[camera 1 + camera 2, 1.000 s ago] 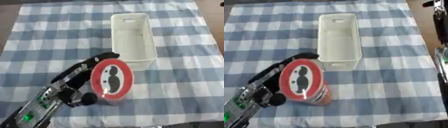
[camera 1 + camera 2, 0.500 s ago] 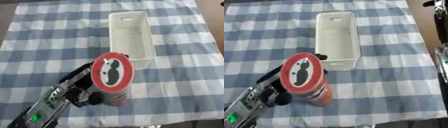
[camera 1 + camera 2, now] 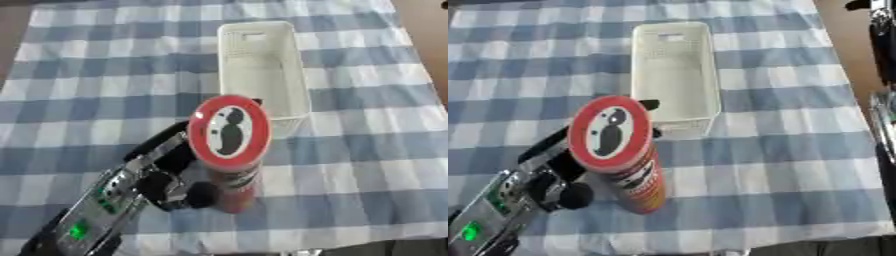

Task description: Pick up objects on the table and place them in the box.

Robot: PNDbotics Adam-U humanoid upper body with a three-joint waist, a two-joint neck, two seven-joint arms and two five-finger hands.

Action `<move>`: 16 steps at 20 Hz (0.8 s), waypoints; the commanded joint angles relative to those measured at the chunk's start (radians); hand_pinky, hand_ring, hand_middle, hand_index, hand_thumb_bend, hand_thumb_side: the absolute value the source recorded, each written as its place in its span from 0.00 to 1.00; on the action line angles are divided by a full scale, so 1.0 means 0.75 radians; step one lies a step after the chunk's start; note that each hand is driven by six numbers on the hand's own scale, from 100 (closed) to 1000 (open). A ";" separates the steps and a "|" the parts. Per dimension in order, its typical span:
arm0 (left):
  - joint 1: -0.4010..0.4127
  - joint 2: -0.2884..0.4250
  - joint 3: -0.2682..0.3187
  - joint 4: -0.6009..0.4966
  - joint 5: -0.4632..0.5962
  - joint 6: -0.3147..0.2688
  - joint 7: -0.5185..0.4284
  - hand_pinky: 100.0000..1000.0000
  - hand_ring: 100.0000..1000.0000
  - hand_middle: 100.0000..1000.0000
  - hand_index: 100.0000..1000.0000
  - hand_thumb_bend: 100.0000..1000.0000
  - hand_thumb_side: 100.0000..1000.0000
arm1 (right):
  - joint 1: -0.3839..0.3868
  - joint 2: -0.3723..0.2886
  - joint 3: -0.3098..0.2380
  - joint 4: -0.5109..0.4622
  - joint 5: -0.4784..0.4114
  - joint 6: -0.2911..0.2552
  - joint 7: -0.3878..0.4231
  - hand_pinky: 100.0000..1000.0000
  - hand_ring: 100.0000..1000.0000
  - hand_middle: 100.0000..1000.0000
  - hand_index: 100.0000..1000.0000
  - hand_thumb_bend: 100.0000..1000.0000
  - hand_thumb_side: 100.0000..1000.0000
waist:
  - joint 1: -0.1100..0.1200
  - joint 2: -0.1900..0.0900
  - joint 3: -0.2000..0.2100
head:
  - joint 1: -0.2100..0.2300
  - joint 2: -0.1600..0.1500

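A tall red crisp tube (image 3: 633, 175) with a red-rimmed white lid (image 3: 230, 132) bearing a black moustached face is lifted above the checked cloth, its top tilted toward me. My left hand (image 3: 175, 172) is shut on its side, coming in from the lower left. The white slotted box (image 3: 262, 70) lies lengthwise just beyond the tube, with nothing visible in it. My right hand shows only in part, black and silver, along the right edge of the right eye view.
A blue and white checked cloth (image 3: 105, 60) covers the table. Brown floor shows past its right edge (image 3: 846, 30). My left forearm (image 3: 87, 227), with a green light, fills the lower left corner.
My left hand has moved the raised tube only a little; the lid now overlaps the box's near end. The view has also shifted slightly.
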 commanded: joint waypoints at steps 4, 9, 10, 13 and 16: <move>-0.026 -0.016 -0.026 -0.016 -0.014 0.044 0.028 0.87 0.82 1.00 1.00 0.60 0.66 | -0.020 -0.032 -0.011 -0.025 -0.010 -0.001 0.007 0.59 0.79 0.85 1.00 0.00 0.87 | 0.005 -0.010 -0.004 | -0.003 -0.005; -0.035 -0.030 -0.045 -0.016 0.009 0.059 0.016 0.79 0.77 0.95 1.00 0.60 0.65 | -0.018 -0.033 -0.012 -0.028 -0.015 -0.001 0.009 0.59 0.79 0.85 1.00 0.00 0.87 | 0.009 -0.006 -0.005 | -0.003 -0.005; -0.037 -0.034 -0.048 -0.016 0.023 0.064 0.019 0.69 0.71 0.90 1.00 0.61 0.62 | -0.018 -0.033 -0.012 -0.029 -0.016 -0.001 0.010 0.59 0.79 0.85 1.00 0.00 0.87 | 0.010 -0.006 -0.005 | -0.003 -0.005; -0.040 -0.047 -0.067 -0.016 0.103 0.099 0.054 0.60 0.63 0.84 1.00 0.63 0.59 | -0.020 -0.031 -0.011 -0.029 -0.018 -0.002 0.014 0.59 0.79 0.85 1.00 0.00 0.87 | 0.010 -0.005 -0.007 | -0.002 -0.005; -0.047 -0.059 -0.092 -0.016 0.209 0.140 0.083 0.57 0.58 0.81 1.00 0.63 0.58 | -0.021 -0.029 -0.010 -0.029 -0.020 -0.002 0.017 0.59 0.78 0.85 1.00 0.00 0.87 | 0.010 -0.003 -0.008 | 0.000 -0.005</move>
